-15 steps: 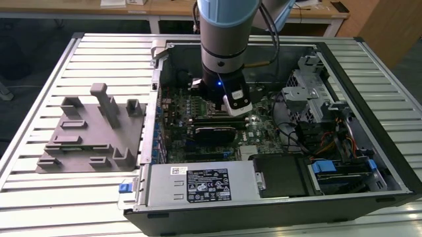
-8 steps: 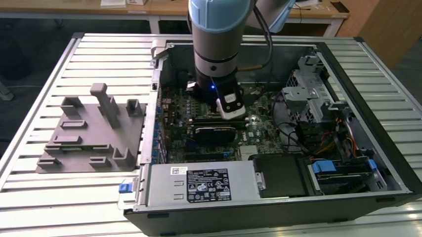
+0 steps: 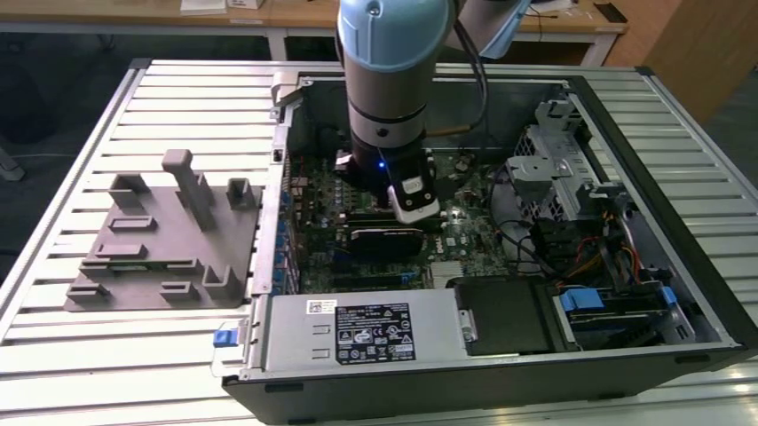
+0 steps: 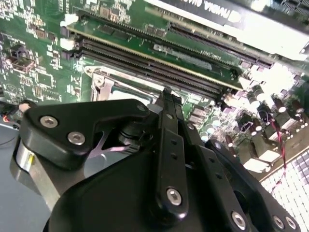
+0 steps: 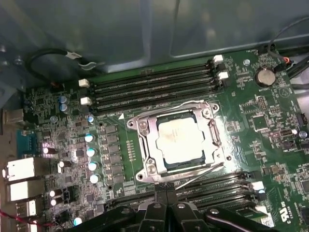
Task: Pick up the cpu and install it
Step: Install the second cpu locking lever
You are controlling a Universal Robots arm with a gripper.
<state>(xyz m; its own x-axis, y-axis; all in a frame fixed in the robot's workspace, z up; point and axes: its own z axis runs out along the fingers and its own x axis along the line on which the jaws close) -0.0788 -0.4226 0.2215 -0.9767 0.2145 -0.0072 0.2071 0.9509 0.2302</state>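
Note:
The cpu (image 5: 181,141), a flat square chip with a silvery-white top, lies inside the metal-framed socket (image 5: 143,126) on the green motherboard in the first wrist view. A thin wire lever (image 5: 205,170) runs along one side of the socket. My gripper (image 5: 166,192) hovers just beside the socket with its black fingers pressed together and nothing between them. In the second wrist view the gripper (image 4: 166,94) stands over a corner of the socket (image 4: 107,83). In the exterior view the arm reaches down into the open computer case, with the gripper (image 3: 406,222) low over the board.
Memory slots (image 5: 154,82) flank the socket on two sides. A black graphics card (image 3: 382,241) lies near the gripper. The power supply (image 3: 355,330) and drive bays (image 3: 556,177) crowd the case. A grey fixture (image 3: 166,240) sits on the slatted table at the exterior view's left.

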